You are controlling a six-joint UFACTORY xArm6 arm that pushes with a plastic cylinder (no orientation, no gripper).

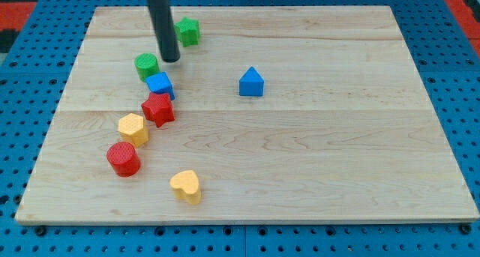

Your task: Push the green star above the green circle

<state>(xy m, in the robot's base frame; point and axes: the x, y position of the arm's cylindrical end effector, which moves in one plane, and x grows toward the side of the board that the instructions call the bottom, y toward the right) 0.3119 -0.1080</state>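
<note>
Eight small coloured blocks on the pale wooden bench point(315, 159), one camera view only, so that's the whole walk-through.

Camera view: the small green star-shaped block point(187, 31) sits near the view's top, left of centre. The short green circle-shaped block point(147, 65) lies below it and to the view's left, a little apart. My tip point(171, 60), the lower end of the dark rod, sits between the two: just to the view's right of the green circle and below-left of the green star. I can't tell if it touches either one; looks like a thin gap on both sides. No pincer on this rig, just the rod, so there's no open or closed state to report.

Other blocks: a blue cube-like block point(160, 85) right below the green circle, nearly touching it; a red star-shaped block point(158, 109) under that; a yellow hexagon-like block point(132, 128); a red cylinder block point(123, 159); a yellow heart-shaped block point(186, 186) near the view's bottom; a blue house-shaped block point(251, 82) well apart toward the centre.

Step, my read: approach phase, star not placed yet, since it is up-right of the circle, not straight above. The next move calls for getting my tip round to the star's right side, then nudging it toward the view's left until it lines up over the circle. Careful not to clip the circle on the way.
</note>
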